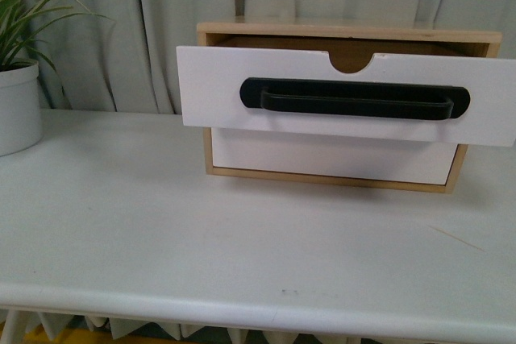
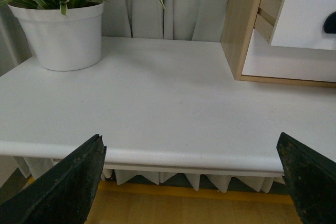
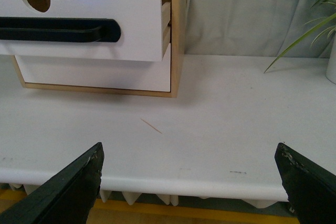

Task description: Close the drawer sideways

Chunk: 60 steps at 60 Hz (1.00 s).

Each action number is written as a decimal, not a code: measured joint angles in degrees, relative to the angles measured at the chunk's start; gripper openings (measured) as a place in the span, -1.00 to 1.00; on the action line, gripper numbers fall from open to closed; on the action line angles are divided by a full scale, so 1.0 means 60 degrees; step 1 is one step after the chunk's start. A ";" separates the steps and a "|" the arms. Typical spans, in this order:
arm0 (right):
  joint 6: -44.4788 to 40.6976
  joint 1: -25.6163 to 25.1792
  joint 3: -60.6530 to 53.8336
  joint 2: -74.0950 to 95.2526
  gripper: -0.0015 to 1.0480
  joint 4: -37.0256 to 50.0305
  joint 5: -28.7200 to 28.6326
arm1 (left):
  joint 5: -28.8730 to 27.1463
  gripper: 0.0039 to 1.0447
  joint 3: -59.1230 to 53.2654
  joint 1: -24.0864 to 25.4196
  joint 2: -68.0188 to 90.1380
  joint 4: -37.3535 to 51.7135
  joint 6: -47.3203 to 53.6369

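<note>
Drawer pulled out — potted plant well apart, left.

Soft, even light is coming from above in all three views, leaving the white table bright without glaring. The drawer is casting a dim shadow onto the plain drawer front below it, and the wooden box is laying a faint shadow on the table. The front view is looking slightly soft and cool-tinted. The left pincer and right pincer are showing as dark, blurred, nearly featureless shapes close to the lens.
</note>
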 joint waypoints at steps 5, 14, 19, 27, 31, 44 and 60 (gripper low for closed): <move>0.0000 0.0000 0.0000 0.0000 0.83 0.0000 0.0000 | 0.0000 0.89 0.0000 0.0000 0.0000 0.0000 -0.0004; 0.0025 0.0000 0.0018 0.0047 0.83 -0.0095 -0.0015 | 0.0000 0.89 0.0000 0.0000 0.0000 0.0000 -0.0004; 0.0113 -0.0106 0.0721 0.1071 0.83 -0.1840 -0.0317 | -0.2273 0.89 0.0324 -0.0739 0.0586 -0.0838 -0.0561; -0.0510 -0.0073 0.1392 0.2550 0.83 -0.1905 -0.0576 | -0.6233 0.89 0.1031 -0.2550 0.2663 -0.2036 -0.2681; -0.1260 0.0175 0.1858 0.3209 0.83 -0.1384 -0.0444 | -0.6018 0.89 0.1585 -0.2929 0.3515 -0.1956 -0.3938; -0.4994 0.1257 0.2612 0.5497 0.83 0.0750 -0.0135 | -0.4929 0.89 0.3395 -0.3920 0.6754 -0.0612 -0.7614; -0.7570 0.1504 0.3217 0.8196 0.83 0.2499 -0.0335 | -0.4120 0.89 0.5282 -0.4696 1.0229 0.1315 -0.9446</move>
